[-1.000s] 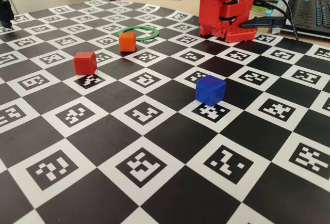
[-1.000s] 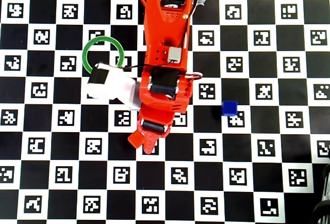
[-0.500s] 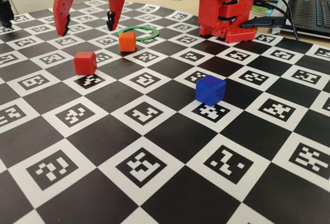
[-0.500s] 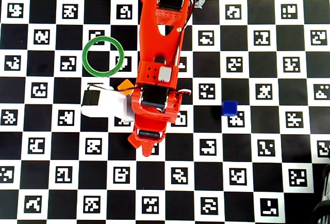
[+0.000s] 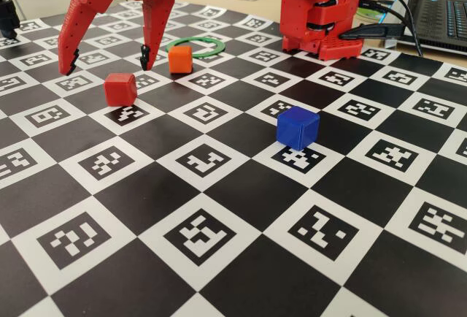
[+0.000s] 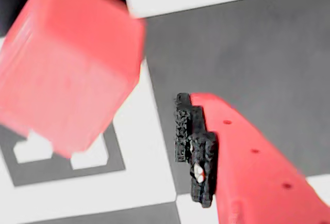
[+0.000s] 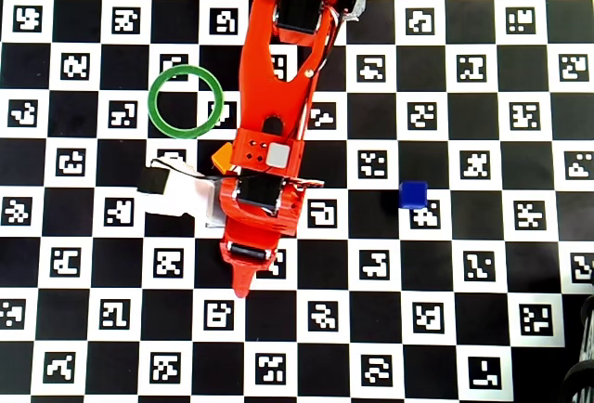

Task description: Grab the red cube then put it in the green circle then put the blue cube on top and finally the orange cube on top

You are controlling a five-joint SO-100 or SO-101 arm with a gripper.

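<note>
The red cube [image 5: 120, 88] rests on the checkered board, left of centre in the fixed view. My gripper [image 5: 107, 67] hangs open just above and behind it, one fingertip on each side. In the wrist view the red cube [image 6: 67, 69] fills the upper left, blurred, apart from one black finger pad [image 6: 196, 146]. The arm [image 7: 278, 134] hides the red cube in the overhead view. The orange cube [image 5: 179, 59] stands in front of the flat green circle [image 5: 195, 45], outside it. The blue cube [image 5: 298, 128] sits alone to the right, also blue cube [image 7: 412, 195] overhead.
The arm's red base [image 5: 321, 10] stands at the board's far edge with cables beside it. A laptop [image 5: 445, 17] is at the back right and a black object [image 5: 7, 14] at the far left. The green circle [image 7: 152, 106] is empty overhead, the orange cube [image 7: 221, 154] just below it.
The open gripper has come down and nearer to the red cube, from the top of the fixed view to just above it. The cubes and ring have not moved.
</note>
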